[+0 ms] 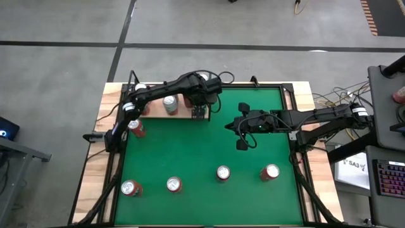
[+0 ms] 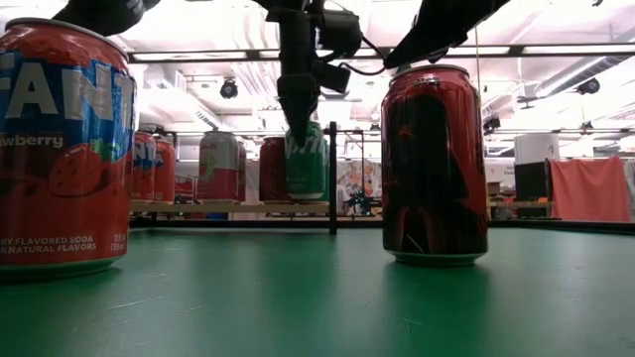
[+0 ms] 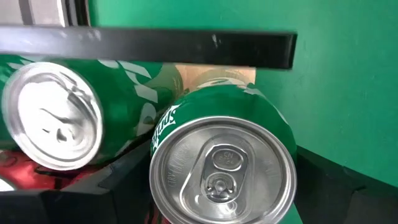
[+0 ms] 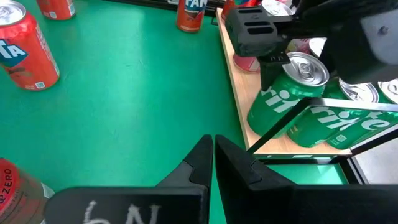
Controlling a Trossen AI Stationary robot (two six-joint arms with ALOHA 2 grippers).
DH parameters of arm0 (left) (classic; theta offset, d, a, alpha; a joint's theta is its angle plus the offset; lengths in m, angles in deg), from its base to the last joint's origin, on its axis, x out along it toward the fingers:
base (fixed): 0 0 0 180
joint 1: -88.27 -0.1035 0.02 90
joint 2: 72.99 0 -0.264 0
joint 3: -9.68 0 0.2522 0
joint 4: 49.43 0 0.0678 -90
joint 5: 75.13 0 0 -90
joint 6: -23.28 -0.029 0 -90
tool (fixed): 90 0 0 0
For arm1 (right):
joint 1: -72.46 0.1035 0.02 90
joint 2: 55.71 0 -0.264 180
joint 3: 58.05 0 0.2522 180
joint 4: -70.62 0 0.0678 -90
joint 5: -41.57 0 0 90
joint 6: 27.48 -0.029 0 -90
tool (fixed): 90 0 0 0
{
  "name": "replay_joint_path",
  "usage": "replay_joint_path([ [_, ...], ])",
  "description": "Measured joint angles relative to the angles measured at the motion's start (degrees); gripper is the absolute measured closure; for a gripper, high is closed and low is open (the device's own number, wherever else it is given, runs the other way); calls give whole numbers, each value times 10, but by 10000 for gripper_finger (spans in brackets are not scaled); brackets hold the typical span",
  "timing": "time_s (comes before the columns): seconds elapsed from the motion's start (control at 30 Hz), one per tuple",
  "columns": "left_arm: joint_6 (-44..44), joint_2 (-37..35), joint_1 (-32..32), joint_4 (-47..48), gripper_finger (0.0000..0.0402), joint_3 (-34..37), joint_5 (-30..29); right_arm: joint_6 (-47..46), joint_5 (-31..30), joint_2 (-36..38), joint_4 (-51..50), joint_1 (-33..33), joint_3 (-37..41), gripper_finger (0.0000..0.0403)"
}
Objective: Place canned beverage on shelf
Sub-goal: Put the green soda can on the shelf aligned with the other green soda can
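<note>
Left claw (image 4: 292,59) grips glossy green can (image 4: 286,99) over pale wood shelf (image 4: 239,93)

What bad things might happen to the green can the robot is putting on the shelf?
1. The green can in the left end effector sits near the edge of the shelf and looks tilted, so it might tip off onto the green table when let go.
2. Another green can is right beside it, so a bump may knock that one over.
3. A black shelf rod runs close by and might catch the end effector as it pulls away.
</note>
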Motion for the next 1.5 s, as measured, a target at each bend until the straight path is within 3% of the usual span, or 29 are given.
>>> replay_joint_path([
  [1.5,23,16,0,-11,105,-1,18,-4,0,0,-3,0,7,394],
])
